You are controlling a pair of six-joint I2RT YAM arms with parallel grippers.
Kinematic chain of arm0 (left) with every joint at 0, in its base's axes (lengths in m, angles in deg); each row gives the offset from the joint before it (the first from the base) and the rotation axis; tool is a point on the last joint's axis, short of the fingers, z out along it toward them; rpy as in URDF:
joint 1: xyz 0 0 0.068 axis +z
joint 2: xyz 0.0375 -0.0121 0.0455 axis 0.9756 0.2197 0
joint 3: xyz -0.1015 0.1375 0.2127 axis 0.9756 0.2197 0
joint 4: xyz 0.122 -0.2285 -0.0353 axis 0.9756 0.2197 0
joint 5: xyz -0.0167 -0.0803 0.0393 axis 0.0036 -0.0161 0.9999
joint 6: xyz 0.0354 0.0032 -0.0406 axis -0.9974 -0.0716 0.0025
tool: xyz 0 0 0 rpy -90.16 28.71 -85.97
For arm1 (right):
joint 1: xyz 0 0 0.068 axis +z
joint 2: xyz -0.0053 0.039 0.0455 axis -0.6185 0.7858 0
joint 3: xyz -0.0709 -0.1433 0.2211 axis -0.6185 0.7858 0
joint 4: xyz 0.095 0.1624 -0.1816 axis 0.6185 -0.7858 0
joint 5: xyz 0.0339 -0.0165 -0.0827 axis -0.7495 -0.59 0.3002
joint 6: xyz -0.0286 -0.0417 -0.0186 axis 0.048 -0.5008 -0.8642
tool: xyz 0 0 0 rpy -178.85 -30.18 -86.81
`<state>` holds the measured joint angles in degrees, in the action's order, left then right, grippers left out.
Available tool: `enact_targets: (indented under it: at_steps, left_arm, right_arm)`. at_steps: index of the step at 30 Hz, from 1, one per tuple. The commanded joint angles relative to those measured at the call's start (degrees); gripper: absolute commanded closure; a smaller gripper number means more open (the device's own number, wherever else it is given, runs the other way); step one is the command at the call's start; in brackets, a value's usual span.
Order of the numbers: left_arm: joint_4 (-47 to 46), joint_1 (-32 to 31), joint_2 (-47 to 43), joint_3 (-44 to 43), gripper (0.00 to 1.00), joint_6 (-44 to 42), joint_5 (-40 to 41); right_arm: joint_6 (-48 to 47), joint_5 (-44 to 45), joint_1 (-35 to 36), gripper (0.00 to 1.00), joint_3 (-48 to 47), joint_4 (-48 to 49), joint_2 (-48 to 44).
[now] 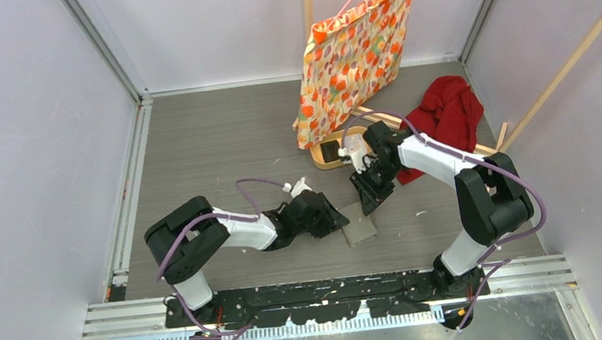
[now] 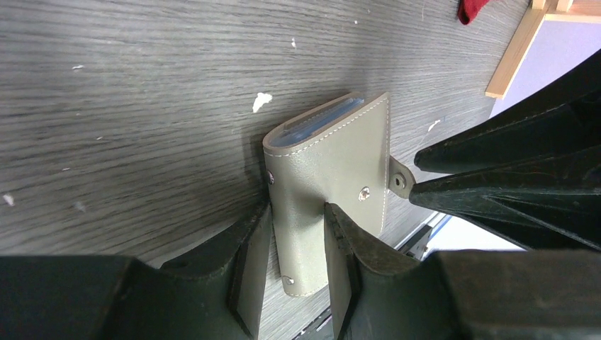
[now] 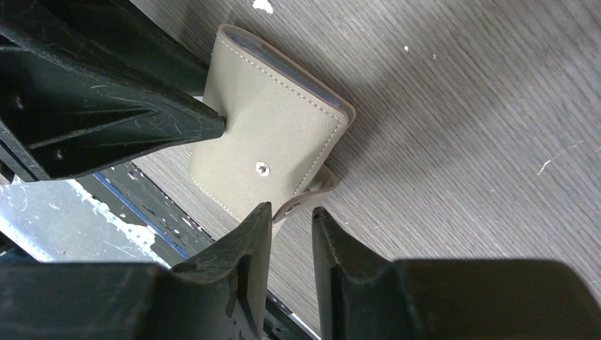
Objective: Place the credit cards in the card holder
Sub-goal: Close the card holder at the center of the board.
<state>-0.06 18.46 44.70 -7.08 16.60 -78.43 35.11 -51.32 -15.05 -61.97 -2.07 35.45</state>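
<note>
The grey-olive card holder (image 1: 359,229) (image 2: 333,159) (image 3: 273,134) lies folded on the grey table, with pale blue-white pocket edges showing along one side. My left gripper (image 1: 336,219) (image 2: 298,209) is part open around its near edge; one finger is over the cover and the other sits at the spine. My right gripper (image 1: 365,200) (image 3: 292,209) (image 2: 415,176) stands open, its jaws a little apart. The holder's snap strap (image 3: 312,193) (image 2: 399,181) sits just beyond its tips and touches one of them. No credit card shows clearly in any view.
An oval tan tray (image 1: 324,164) holding something dark stands behind the right gripper. A floral cloth on a hanger (image 1: 357,52) hangs above it, and a red cloth (image 1: 446,114) lies at the back right. A wooden frame (image 1: 570,61) runs along the right. The base rail (image 1: 326,297) borders the near edge.
</note>
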Motion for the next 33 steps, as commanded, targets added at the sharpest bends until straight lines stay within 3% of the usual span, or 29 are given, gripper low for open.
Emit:
enact_targets:
  at_steps: [1,7,11,19,25,30,33]
  left_arm:
    - [10.5,-0.4,3.8,0.7,0.64,-3.0,2.9]
    - [12.8,-0.9,2.8,0.5,0.64,-3.1,4.9]
    - [13.3,-1.4,2.0,0.8,0.64,-3.0,6.6]
    - [15.4,-2.8,1.2,-0.8,0.63,-3.6,9.7]
    - [16.5,-3.0,-0.3,-1.0,0.62,-4.1,11.3]
    - [15.8,-3.1,-4.1,0.0,0.58,-6.6,13.9]
    - [13.6,-3.0,-8.7,1.7,0.54,-10.6,16.7]
  right_arm:
    - [0.7,0.8,0.3,0.71,-1.0,0.1,0.4]
    - [0.3,0.4,0.6,0.78,-1.5,-0.7,0.8]
    - [-0.2,0.5,0.6,0.69,-1.5,-1.2,0.0]
    - [-0.6,1.9,0.6,0.69,-1.7,-1.9,-0.9]
    - [-0.9,1.8,0.6,0.77,-1.9,-2.4,-0.7]
    - [-0.9,1.6,0.6,0.98,-2.1,-2.6,-0.7]
    - [-1.4,1.4,0.4,0.99,-2.3,-2.9,-1.0]
